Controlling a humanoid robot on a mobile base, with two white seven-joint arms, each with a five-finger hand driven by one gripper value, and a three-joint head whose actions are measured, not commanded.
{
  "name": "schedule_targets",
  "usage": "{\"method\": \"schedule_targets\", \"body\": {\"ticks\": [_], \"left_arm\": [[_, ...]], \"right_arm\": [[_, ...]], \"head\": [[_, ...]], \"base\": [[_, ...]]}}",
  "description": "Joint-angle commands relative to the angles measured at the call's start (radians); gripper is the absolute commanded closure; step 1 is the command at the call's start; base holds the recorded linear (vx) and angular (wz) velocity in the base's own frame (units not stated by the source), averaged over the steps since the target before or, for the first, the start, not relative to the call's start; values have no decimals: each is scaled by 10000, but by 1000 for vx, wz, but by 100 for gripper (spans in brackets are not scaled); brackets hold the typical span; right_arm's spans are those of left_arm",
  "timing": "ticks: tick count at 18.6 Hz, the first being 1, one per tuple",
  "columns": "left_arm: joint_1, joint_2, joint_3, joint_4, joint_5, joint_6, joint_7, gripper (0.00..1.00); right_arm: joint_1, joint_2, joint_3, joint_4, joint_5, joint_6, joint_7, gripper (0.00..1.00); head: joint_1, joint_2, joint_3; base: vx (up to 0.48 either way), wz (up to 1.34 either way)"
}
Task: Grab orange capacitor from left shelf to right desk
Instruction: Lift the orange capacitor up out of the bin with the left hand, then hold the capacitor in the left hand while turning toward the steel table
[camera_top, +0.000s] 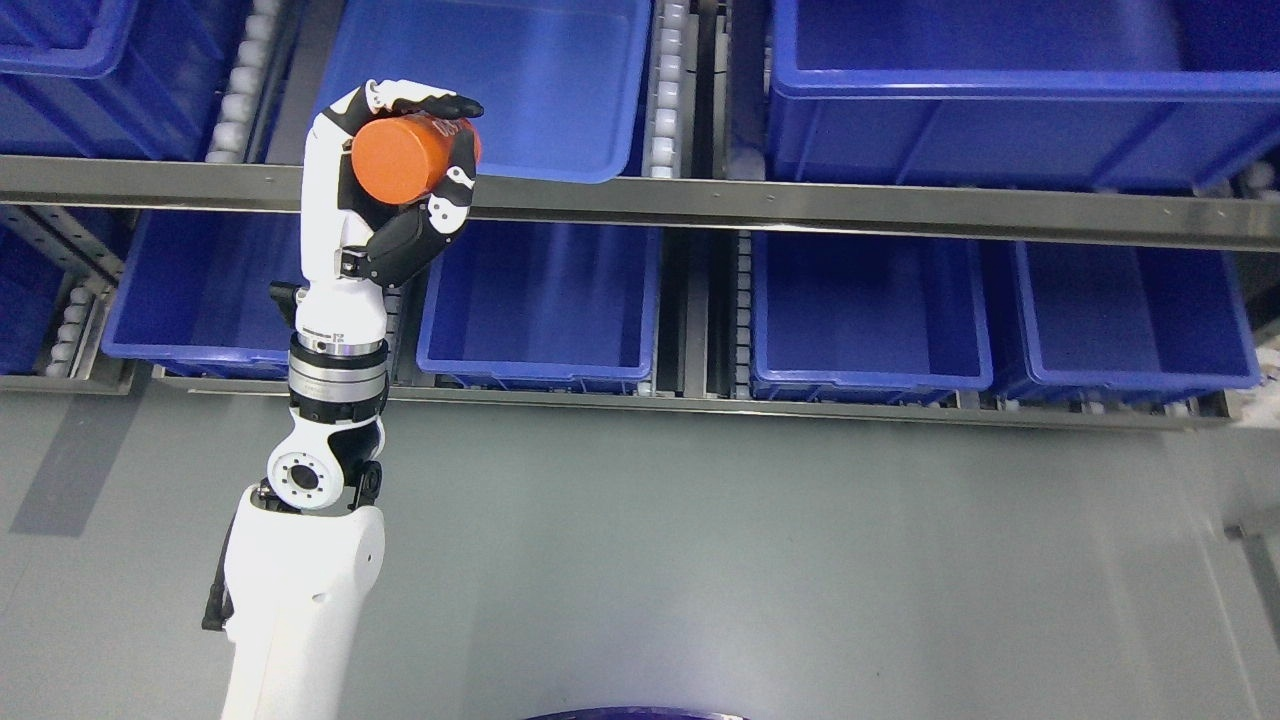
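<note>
**Capacitor in hand, off the shelf**

Lower left: left arm (300, 590) rises from the bottom edge. Upper left: left hand (400, 170) grasps the orange capacitor (405, 158), fingers wrapped round it, held in front of the shelf rail (800, 205), likely lifted clear for carrying right. Behind: blue bins (545, 300). Counter not visible.

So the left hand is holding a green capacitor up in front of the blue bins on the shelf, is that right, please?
Not quite: the capacitor is orange, not green. The head view shows the left hand closed around it, held up in front of the blue bins on the shelf, as you said.
</note>
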Motion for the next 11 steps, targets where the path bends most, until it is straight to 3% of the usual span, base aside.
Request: {"method": "schedule_targets", "body": {"ticks": [1,5,11], "left_arm": [[78,175,-18,-185,0,4,-1,95],[78,175,-156,-185,15,4,-1,95],[63,175,-157,-185,15,96,-1,95]], "right_arm": [[337,-174,-108,-230,0,2,30,0],[337,-174,-108,-230,0,2,45,0],[337,-174,-107,-230,0,2,45,0]], "head": [[0,0,0],[0,0,-3],[0,0,-3]], "base": [[-201,-445],[-128,-714],[-40,-1093]]}}
